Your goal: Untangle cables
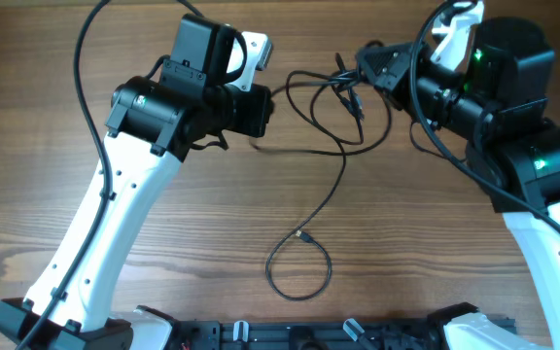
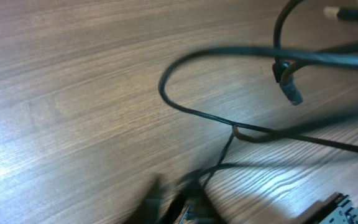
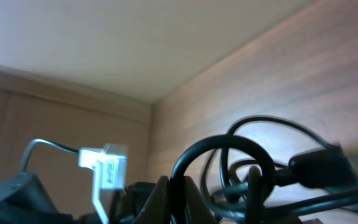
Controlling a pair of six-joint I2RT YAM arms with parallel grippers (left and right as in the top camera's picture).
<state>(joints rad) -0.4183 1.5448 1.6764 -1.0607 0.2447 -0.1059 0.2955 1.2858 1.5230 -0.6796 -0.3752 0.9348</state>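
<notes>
The cables hang from the right gripper above the wooden table, bunched into a loose knot of crossing strands at the far side, between the two arms. From that knot one long strand runs toward the near edge and curls into an open ring in the middle of the table, ending in a small plug that lies flat on the wood. The left gripper is clenched. In its wrist view a thin strand runs down to the blurred fingertips, but the blur hides whether it is pinched there. Beyond it, thicker strands cross above the wood and another plug hangs from one of them. The right gripper is clamped on the far-right end of the knot, with dark loops of cord standing up right at its fingers.
</notes>
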